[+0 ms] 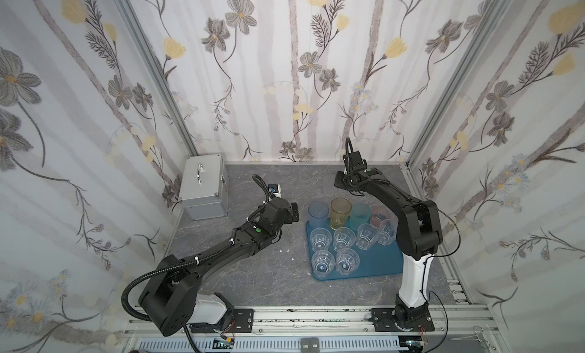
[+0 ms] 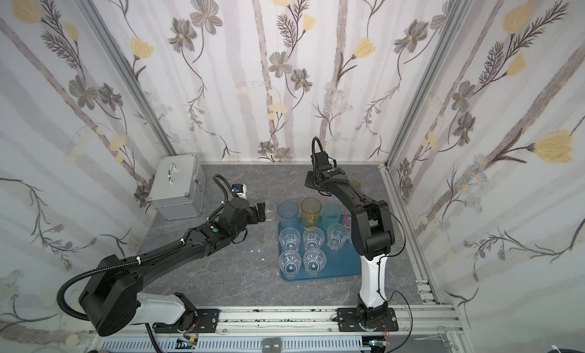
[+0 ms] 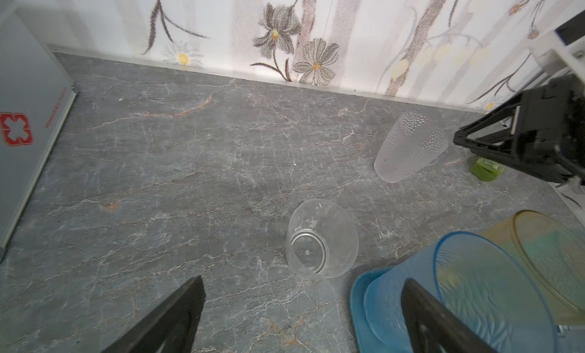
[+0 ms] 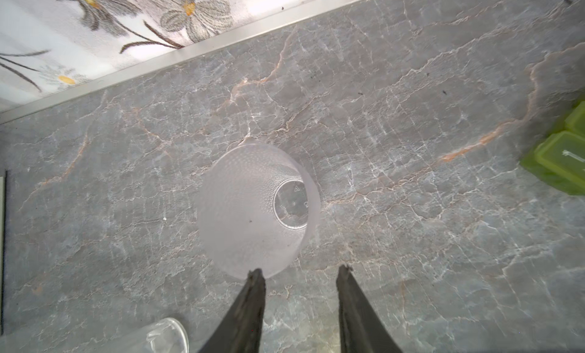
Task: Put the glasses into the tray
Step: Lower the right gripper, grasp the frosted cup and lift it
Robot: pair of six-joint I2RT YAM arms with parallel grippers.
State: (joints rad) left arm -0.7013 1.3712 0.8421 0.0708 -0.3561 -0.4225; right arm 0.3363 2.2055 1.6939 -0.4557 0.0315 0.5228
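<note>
Beyond the tray's [image 1: 378, 261] far edge, near the back wall, stands the frosted glass [image 4: 253, 209]. The right hand [image 4: 300, 270] hangs over it with its fingers partly apart, holding nothing. Bare surface shows between them, and one fingertip sits at the glass's rim. That gap looks narrower than the mouth of the glass. A descent from here would likely land a finger on the rim and shove or tip so light a thing, perhaps toward the small green object [image 4: 560, 164] lying near it, also beyond the tray's far edge. Its tapered, pebbled wall may also slide out of a pinch taken too high.

Just off the tray's far left corner stands a short clear tumbler [image 3: 319, 240], upright. The left hand [image 3: 303, 281] is spread wide and empty in front of it. One of its fingers is close beside the tall blue glass [image 3: 474, 291] at that same corner of the tray, and a sideways sweep could knock that glass into its neighbours.

Ten glasses stand on the tray: four tall tinted ones along the far edge and six short faceted clear ones nearer. Only the tray's near right part is bare, so the last two must be carried around or over the standing ones.
</note>
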